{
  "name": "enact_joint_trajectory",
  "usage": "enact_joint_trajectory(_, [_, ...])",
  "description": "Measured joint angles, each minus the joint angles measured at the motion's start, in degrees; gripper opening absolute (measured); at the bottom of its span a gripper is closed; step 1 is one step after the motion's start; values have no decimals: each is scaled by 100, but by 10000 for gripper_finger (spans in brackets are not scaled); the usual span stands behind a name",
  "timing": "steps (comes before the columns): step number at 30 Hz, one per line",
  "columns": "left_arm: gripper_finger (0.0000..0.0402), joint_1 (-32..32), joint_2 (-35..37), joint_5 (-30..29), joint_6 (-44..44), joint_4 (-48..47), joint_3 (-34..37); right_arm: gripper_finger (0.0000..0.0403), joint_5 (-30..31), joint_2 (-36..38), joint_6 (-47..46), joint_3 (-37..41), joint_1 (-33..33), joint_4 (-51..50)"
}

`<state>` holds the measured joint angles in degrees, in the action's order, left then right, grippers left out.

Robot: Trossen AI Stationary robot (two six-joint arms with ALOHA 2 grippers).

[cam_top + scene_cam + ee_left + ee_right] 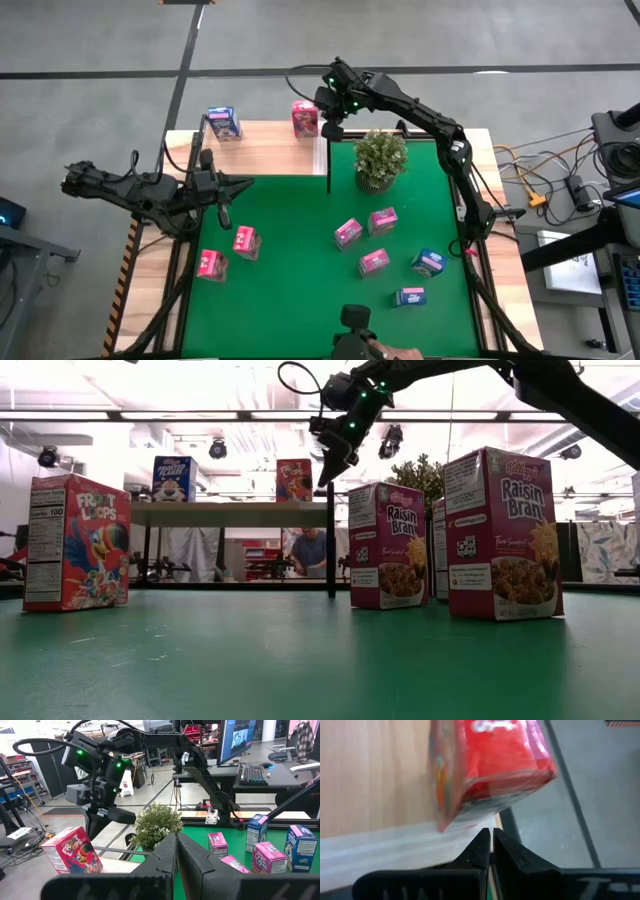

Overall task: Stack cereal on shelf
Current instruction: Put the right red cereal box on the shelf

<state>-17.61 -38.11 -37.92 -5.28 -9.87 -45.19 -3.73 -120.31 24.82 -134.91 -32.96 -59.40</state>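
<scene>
The right gripper (pixel 328 118) hangs above the shelf (pixel 265 150) at its far right corner, just beside a red Froot Loops box (pixel 304 117) standing there; its fingers are pressed together on nothing. A blue cereal box (pixel 223 123) stands near the shelf's far left corner. Seven more boxes sit on the green mat (pixel 300 290). The left gripper (pixel 238 184), fingers closed and empty, waits over the mat's left edge.

"Raisin Bran" on pink box (pixel 503 535), "Froot Loops" on red box (pixel 78 542)
</scene>
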Motion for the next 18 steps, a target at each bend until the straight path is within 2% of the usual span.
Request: enact_joint_trajectory(18, [0,2,-7,-1,-1,-2,0,13,-91,-87,-31,7,191,289])
